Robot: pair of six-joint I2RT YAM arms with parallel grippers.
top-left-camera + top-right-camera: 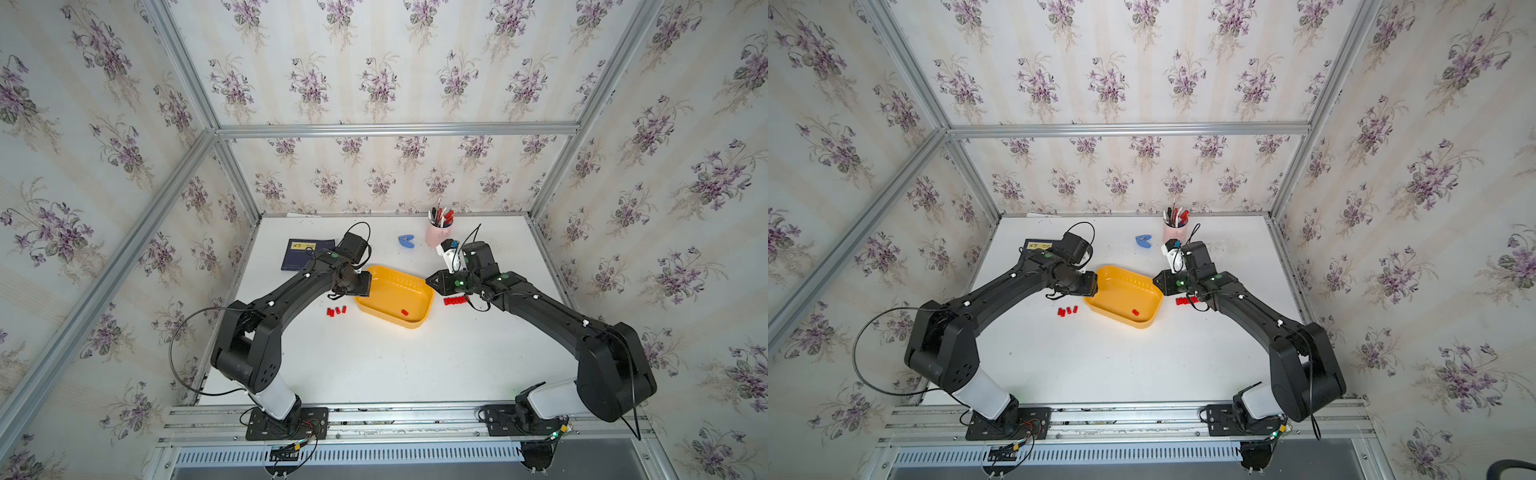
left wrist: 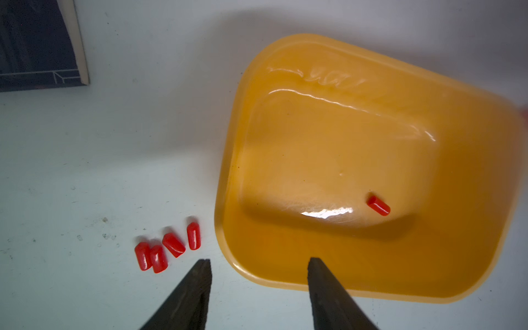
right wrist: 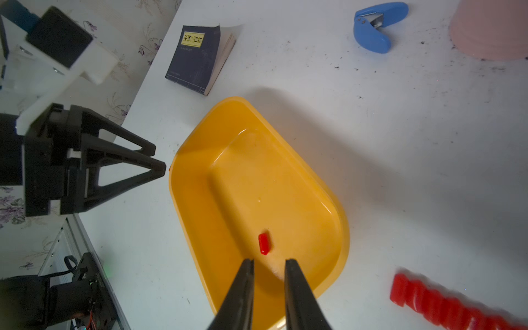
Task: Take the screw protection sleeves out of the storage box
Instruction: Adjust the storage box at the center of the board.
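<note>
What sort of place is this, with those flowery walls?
Likely a robot test booth dressed like a home desk: two arms mounted at a white table, wallpaper on a metal frame, a pen cup and book.

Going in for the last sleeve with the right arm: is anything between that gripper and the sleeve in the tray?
Nothing visible. Only bare floor of the storage box lies between the open right gripper and the sleeve.

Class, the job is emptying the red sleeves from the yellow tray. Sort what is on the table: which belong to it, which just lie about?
Job: shallow yellow-orange plastic tray; tiny red plastic sleeve inside it; four red sleeves beside it; red sleeve row on its other side.
Lying about: dark blue book; blue plastic desk tool; pink cup of pens.
</note>
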